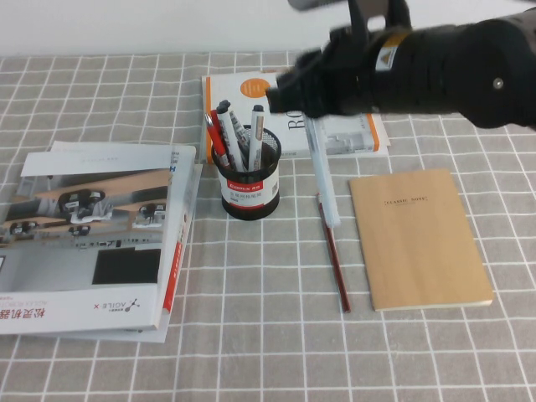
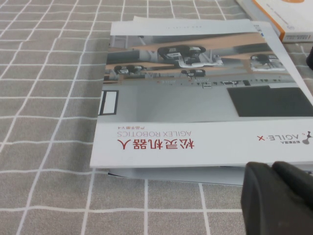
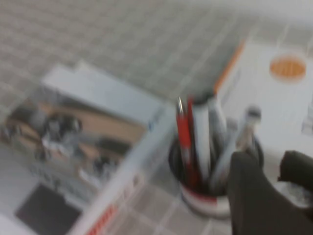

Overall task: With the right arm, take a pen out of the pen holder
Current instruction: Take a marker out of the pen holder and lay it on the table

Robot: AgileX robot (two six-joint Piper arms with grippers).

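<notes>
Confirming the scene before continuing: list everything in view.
pen holder: 1, black with red label, mid-table
pens: about five, red, white, grey, in pen holder
white pen: 1, white, in right gripper, right of holder
red pen: 1, dark red, between holder and notebook
notebook: 1, tan, right side
book: 1, white and orange, behind holder
brochures: stack, white-grey, left side
tablecloth: 1, grey checked, underneath
left gripper: 1, black, shut, over brochures' edge
right gripper: 1, black, shut on white pen, above book

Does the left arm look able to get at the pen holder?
Probably not cleanly: the left gripper sits low by the brochure, and the right gripper hovers right at the pen holder, crowding that spot.
</notes>
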